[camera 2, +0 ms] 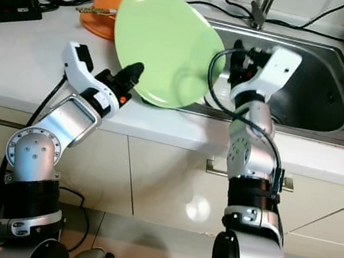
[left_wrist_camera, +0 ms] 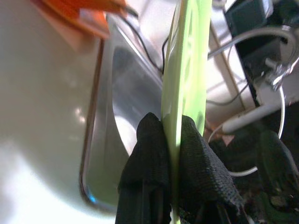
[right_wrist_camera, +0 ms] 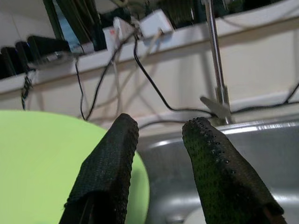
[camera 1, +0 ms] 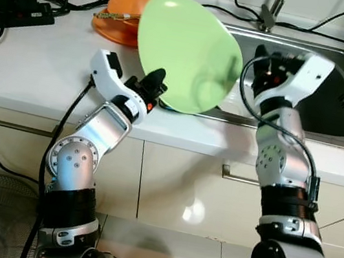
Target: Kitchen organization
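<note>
Green plate held on edge above the sink's rim

The left gripper (left_wrist_camera: 173,154) clamps its two black fingers on the lower rim of the light green plate (camera 1: 187,53), which stands tilted up from that gripper over the near-left edge of the steel sink (camera 1: 341,97). Just across the plate, the right gripper (right_wrist_camera: 159,140) hovers above the basin, fingers parted and empty. Behind the plate an orange dish (camera 1: 115,15) rests on the white counter (camera 1: 31,67).

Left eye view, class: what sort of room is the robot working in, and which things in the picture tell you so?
Most likely a home kitchen. A steel sink with a tap is set into a white counter, and the left gripper holds a green plate upright.
</note>
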`<state>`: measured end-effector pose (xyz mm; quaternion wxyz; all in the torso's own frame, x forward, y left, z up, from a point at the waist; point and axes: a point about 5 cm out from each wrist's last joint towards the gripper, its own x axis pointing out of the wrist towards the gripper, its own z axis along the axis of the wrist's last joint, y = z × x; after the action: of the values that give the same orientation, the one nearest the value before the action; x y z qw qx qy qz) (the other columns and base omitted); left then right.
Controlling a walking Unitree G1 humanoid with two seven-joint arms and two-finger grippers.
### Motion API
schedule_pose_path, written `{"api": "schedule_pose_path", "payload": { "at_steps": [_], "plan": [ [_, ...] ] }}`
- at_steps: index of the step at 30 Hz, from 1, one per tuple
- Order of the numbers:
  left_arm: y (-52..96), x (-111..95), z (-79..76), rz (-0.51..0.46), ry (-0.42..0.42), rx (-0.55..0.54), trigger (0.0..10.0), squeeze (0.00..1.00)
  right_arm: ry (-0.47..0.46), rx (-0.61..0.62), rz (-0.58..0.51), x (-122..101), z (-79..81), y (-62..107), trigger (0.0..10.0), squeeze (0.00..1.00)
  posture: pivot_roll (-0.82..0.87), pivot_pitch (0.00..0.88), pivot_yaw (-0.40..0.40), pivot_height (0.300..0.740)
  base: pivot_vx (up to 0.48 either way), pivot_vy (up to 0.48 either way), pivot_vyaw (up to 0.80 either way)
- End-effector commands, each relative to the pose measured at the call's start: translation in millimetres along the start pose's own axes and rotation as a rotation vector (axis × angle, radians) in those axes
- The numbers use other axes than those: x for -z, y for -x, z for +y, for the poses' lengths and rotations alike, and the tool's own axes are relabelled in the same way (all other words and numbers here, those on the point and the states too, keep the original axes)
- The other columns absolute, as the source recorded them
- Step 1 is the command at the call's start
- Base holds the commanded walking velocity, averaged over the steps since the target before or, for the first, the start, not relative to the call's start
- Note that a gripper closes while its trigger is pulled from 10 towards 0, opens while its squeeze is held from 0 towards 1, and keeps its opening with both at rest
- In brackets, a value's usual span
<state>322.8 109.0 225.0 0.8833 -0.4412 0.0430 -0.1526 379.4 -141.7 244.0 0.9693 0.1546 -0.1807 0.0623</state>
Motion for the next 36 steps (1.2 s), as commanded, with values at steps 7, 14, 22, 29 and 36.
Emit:
{"api": "schedule_pose_path", "payload": {
  "at_steps": [7,14,22,29,36],
  "plan": [
    [-2.4,-22.7,-15.0,-0.144,0.031,0.082,10.0,0.00,-0.026,0.006,0.026,3.8,-3.6,2.8,10.0,0.00,0.05,0.073,0.002,0.718,0.000,0.000,0.00],
    [-4.1,-30.6,-12.3,-0.176,0.019,0.089,10.0,0.00,-0.100,-0.010,0.141,22.5,-0.7,7.5,10.0,1.00,0.04,0.077,0.001,0.718,0.000,0.000,0.00],
    [-4.6,-26.2,-10.0,-0.152,0.019,0.092,10.0,0.00,-0.574,-0.095,0.262,39.4,19.6,13.9,10.0,0.00,0.05,0.081,0.000,0.718,0.000,0.000,0.00],
    [-4.5,-24.5,-10.4,-0.142,0.027,0.104,10.0,0.00,-0.710,-0.170,0.308,43.5,29.9,19.1,10.0,0.00,0.05,0.084,0.000,0.718,0.000,0.000,0.00],
    [-4.1,-22.9,-11.2,-0.127,0.047,0.124,10.0,0.00,-0.757,-0.182,0.337,47.0,31.5,21.0,10.0,0.00,0.06,0.081,0.001,0.718,0.000,0.000,0.00]
  ]
}}
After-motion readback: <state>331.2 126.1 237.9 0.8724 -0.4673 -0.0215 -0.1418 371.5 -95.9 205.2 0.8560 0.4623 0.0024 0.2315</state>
